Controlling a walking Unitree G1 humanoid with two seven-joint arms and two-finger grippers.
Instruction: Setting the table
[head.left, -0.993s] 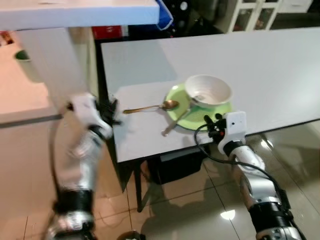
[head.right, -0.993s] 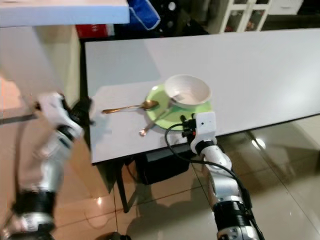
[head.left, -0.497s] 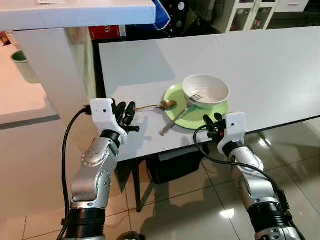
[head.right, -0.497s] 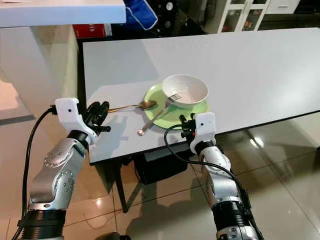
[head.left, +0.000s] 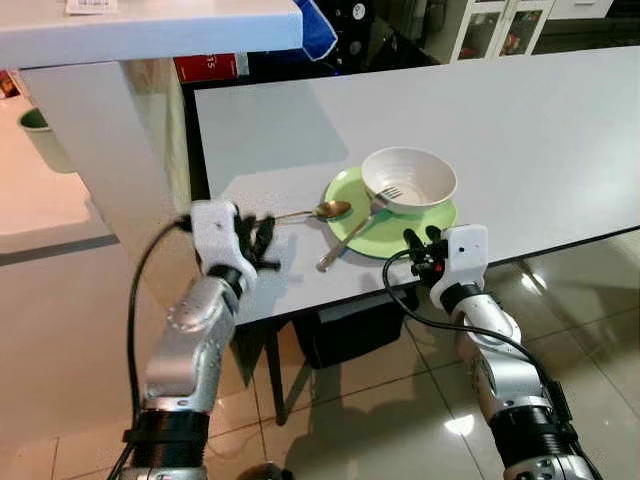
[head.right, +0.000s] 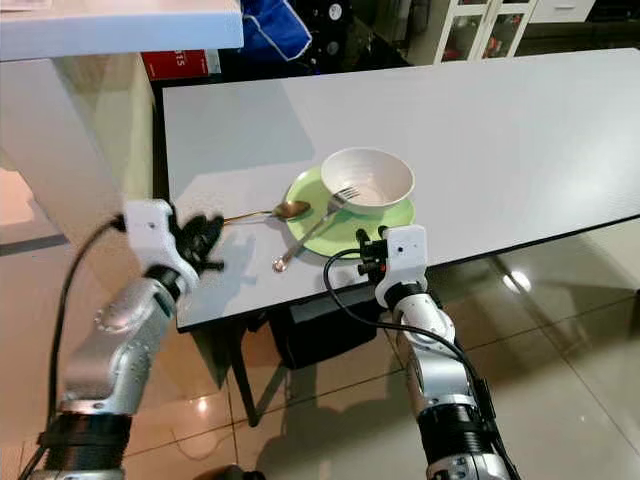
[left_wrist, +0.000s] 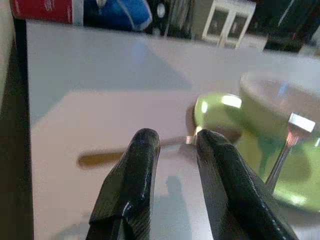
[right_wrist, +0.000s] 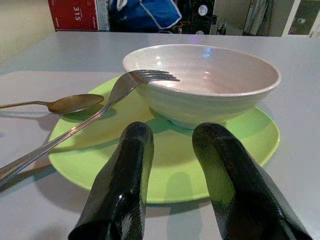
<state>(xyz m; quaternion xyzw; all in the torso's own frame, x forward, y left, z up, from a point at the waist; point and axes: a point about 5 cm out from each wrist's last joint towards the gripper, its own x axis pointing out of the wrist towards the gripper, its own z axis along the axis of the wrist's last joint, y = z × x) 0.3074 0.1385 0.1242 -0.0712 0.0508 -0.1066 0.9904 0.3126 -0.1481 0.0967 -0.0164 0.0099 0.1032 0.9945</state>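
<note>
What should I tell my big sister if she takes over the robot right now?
Left gripper: open, holding nothing, at the table's near left edge, pointing at the gold spoon's handle.
Right gripper: open, holding nothing, at the near edge just in front of the green plate.
Things: white bowl sits on the plate. Fork leans with its tines on the bowl rim, handle on the table. Gold spoon lies on the table with its bowl at the plate's left edge.
Done: plate and bowl are set.
Left: probably straightening the spoon and fork beside the plate.
</note>
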